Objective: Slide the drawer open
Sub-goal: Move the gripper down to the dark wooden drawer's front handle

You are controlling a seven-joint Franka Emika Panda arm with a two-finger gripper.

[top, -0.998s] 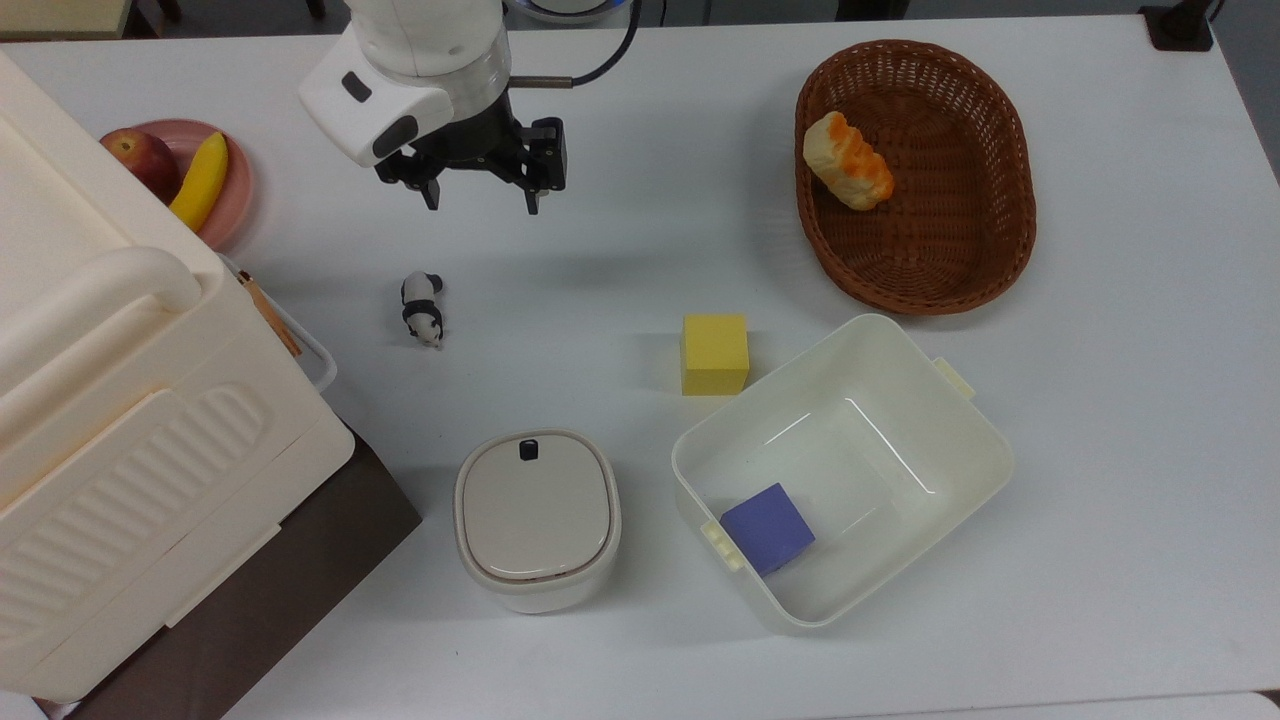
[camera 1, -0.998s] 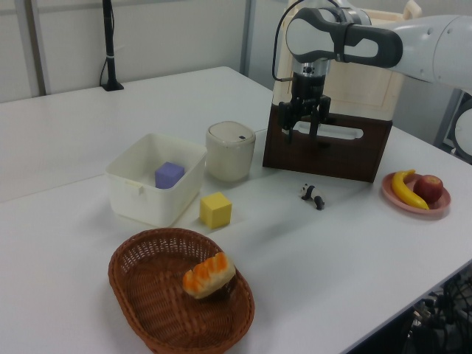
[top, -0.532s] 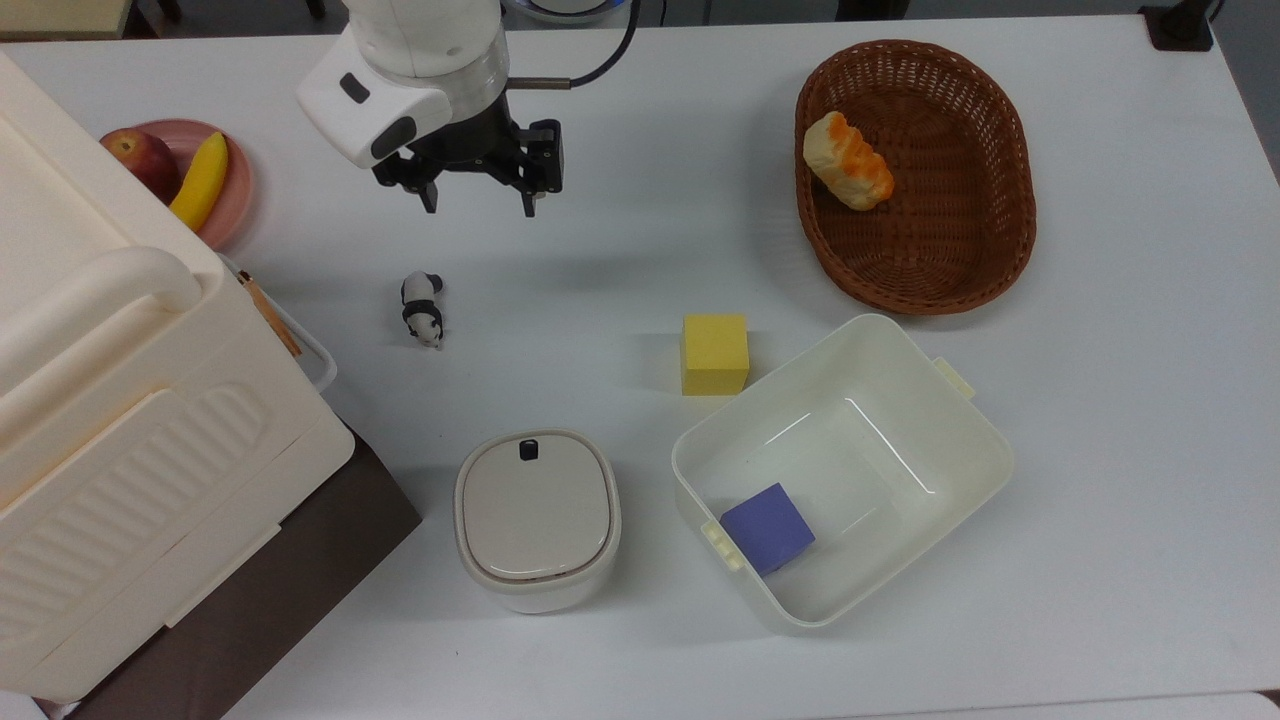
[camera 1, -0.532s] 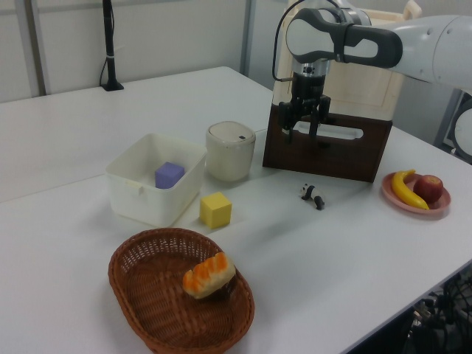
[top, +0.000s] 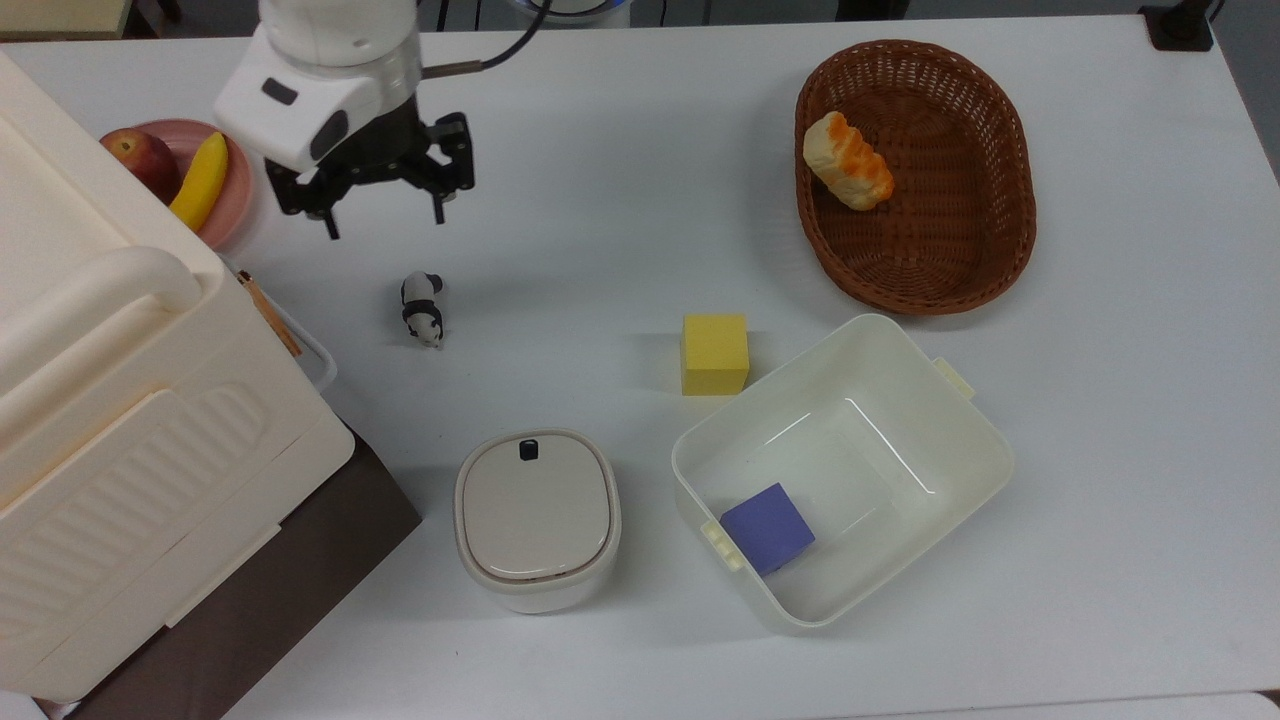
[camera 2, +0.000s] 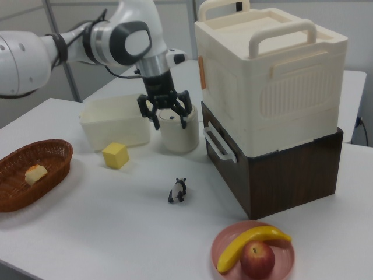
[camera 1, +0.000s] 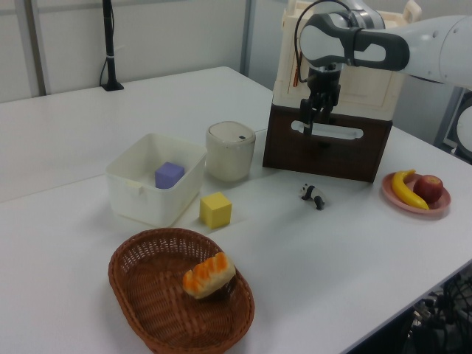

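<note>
Gripper (top: 385, 212) shifted toward the top view's left since 0.5 s ago, closer to the drawer (camera 2: 274, 175). Fingers apart, empty, well short of the white loop handle (camera 2: 218, 143). Drawer not opened yet.

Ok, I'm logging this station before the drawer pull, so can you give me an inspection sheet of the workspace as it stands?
Surface: white table, no spills seen.
Job's things: drawer shut, dark front facing the right view's left, white handle free.
Clutter: cream box on the drawer cabinet; toy panda; yellow block; lidded pot; white tub holding a purple block; basket with bread; pink plate with banana and apple.
Grippers: hand open, empty, above the table short of the handle.
Cables: one black cable at the wrist.
Surroundings: black stand at the table's far edge.
</note>
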